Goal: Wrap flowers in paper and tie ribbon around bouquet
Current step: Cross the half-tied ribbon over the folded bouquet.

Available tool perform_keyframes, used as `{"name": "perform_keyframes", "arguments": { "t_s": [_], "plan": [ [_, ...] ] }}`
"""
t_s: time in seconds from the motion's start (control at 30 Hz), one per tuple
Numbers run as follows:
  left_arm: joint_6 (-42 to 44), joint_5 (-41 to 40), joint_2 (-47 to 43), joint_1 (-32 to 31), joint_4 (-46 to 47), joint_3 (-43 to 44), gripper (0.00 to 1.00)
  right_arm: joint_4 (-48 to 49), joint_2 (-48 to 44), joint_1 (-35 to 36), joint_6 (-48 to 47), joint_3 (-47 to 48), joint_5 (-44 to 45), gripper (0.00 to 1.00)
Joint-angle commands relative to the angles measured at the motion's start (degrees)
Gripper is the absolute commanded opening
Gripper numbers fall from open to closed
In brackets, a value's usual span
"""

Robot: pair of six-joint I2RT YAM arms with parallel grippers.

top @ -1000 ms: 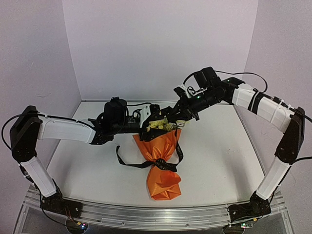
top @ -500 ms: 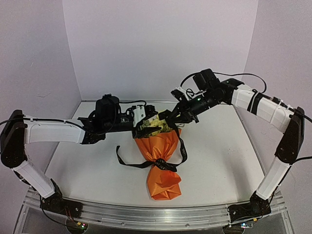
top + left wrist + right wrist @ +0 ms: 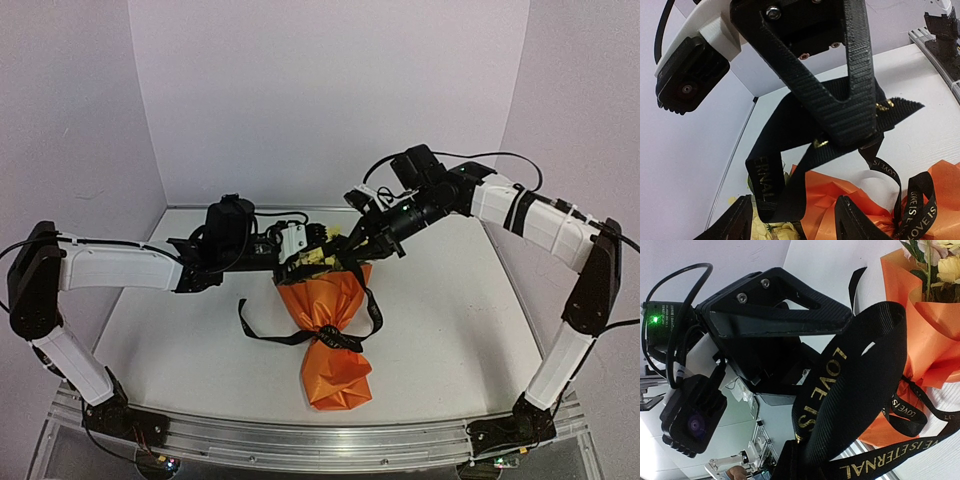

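The right pincer point(image 3: 852, 131) is clamped shut on the ribbon point(image 3: 772, 165) near its cut end, just above the open top of the bouquet point(image 3: 330, 320). The left pincer point(image 3: 796, 210) faces it from the bouquet's left with its jaws partly apart. A slack fold of ribbon hangs between them, not pinched as far as I can tell. Lower down, the ribbon already circles the bouquet's waist, with one tail trailing to the bouquet's left and a loop standing off its right side. The bouquet lies on the counter point(image 3: 170, 340), flowers point(image 3: 322, 258) toward the back.

If the left jaws close on the wrong fold, or on none, the hand-over would fail. A hard pull by the right pincer could slide the band off the waist, drag the bouquet or crush the flowers.

Since a second ago the right arm has edged toward the left arm, whose shoulder has shifted. The bouquet and tail lie unchanged.
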Motion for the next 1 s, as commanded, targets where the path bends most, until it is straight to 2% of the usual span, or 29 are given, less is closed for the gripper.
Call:
{"name": "perform_keyframes", "arguments": {
  "t_s": [0.0, 0.1, 0.27, 0.37, 0.4, 0.53, 0.63, 0.7, 0.8, 0.97],
  "plan": [
    [0.68, 0.56, 0.12, -0.09, 1.65, 2.61, 0.56, -1.32, 1.23, 0.39, -1.76, 3.17, -1.48, 0.0],
    [0.26, 1.75, 1.12, -0.07, 0.28, 3.79, 0.48, -1.64, 1.48, 0.48, -2.04, 3.29, -0.82, 0.0],
    [-1.44, 2.21, 2.0, -0.16, -0.79, 4.23, 0.2, -3.06, 2.01, 0.48, -2.78, 3.83, 1.43, 0.0],
    [-4.08, -0.11, 2.08, -0.18, -1.39, 4.27, 0.01, -3.71, 1.36, 0.48, -3.32, 2.91, 4.66, 0.14],
    [-5.9, -0.63, 1.95, -0.18, -1.81, 4.33, 0.0, -3.85, 0.88, 0.48, -3.62, 2.21, 5.84, 0.21],
    [-13.48, -3.82, 0.45, -0.11, -2.81, 3.57, 0.0, -4.44, -3.69, 0.48, -5.98, -3.0, 13.9, 0.6],
    [-18.63, -8.37, -0.64, -0.06, -5.41, 3.69, 0.0, -4.43, -9.36, 0.65, -8.96, -10.34, 19.94, 0.73],
    [-22.05, -11.22, -0.85, -0.05, -8.19, 4.68, 0.0, -1.81, -13.27, 1.15, -10.05, -17.18, 22.98, 0.77],
    [-26.44, -14.37, -0.57, 0.14, -14.58, 7.32, 0.0, 4.89, -17.42, 2.8, -11.53, -28.13, 26.34, 0.77],
    [-30.81, -15.33, -3.5, 0.35, -16.46, 5.44, 0.0, 14.92, -18.72, 7.0, -16.57, -38.86, 32.08, 0.65]
  ]
}}
